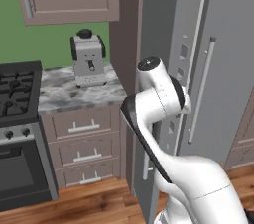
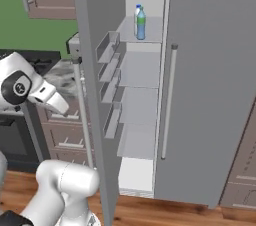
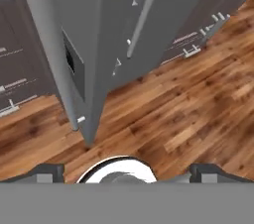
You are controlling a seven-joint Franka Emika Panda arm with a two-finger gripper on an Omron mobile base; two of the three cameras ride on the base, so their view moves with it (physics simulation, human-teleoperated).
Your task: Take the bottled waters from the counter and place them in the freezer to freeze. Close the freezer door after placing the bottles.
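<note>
Bottled waters (image 2: 140, 22) on upper freezer (image 2: 142, 70) shelf, freezer door (image 2: 92, 95) ajar; end effector (image 3: 124, 172) wide, empty; coffee machine (image 1: 89, 59) on counter (image 1: 74, 94)

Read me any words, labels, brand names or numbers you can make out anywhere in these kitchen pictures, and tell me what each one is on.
No readable text anywhere.
Bottles on the top freezer shelf: any label is too small to read.
Coffee machine on the counter: no legible brand or markings.
Freezer door: the dark dispenser inset carries no lettering that can be read.
Stove: its knobs show no numbers.
</note>
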